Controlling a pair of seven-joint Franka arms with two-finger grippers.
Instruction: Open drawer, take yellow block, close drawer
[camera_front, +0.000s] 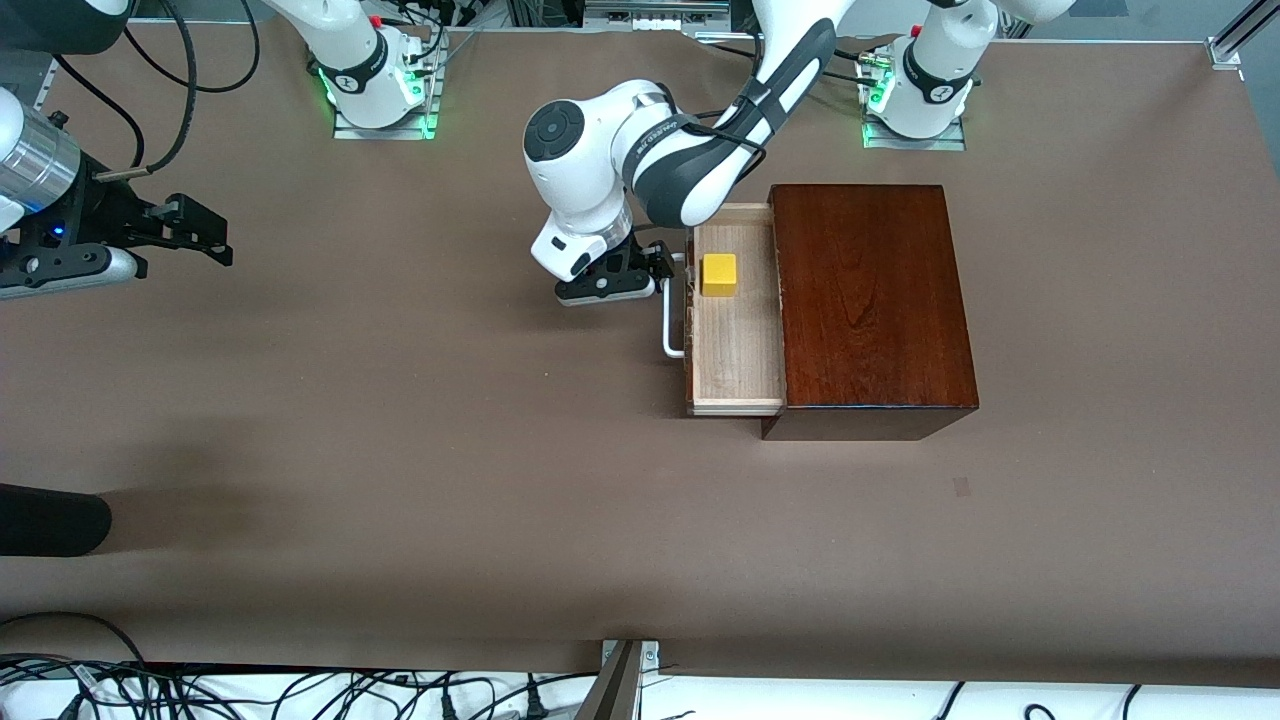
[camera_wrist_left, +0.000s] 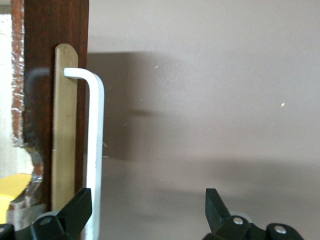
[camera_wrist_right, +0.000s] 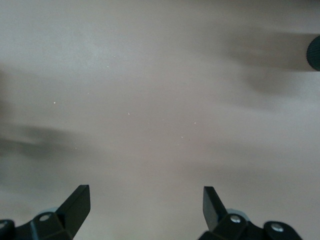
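Observation:
The drawer (camera_front: 737, 345) stands pulled out of the dark mahogany box (camera_front: 868, 300) toward the right arm's end of the table. The yellow block (camera_front: 718, 274) lies in its pale tray, at the end farther from the front camera. My left gripper (camera_front: 662, 265) is open just outside the drawer front, beside the white bar handle (camera_front: 672, 322). In the left wrist view the handle (camera_wrist_left: 95, 150) runs past one finger (camera_wrist_left: 80, 207) and nothing is gripped; a sliver of the yellow block (camera_wrist_left: 12, 192) shows. My right gripper (camera_front: 222, 235) waits open over bare table at its own end, its wrist view showing mostly tabletop.
A dark rounded object (camera_front: 50, 520) lies at the table edge at the right arm's end, nearer the front camera. Cables (camera_front: 300, 690) run along the front edge. Brown tabletop (camera_front: 450, 450) spreads between the drawer and the right gripper.

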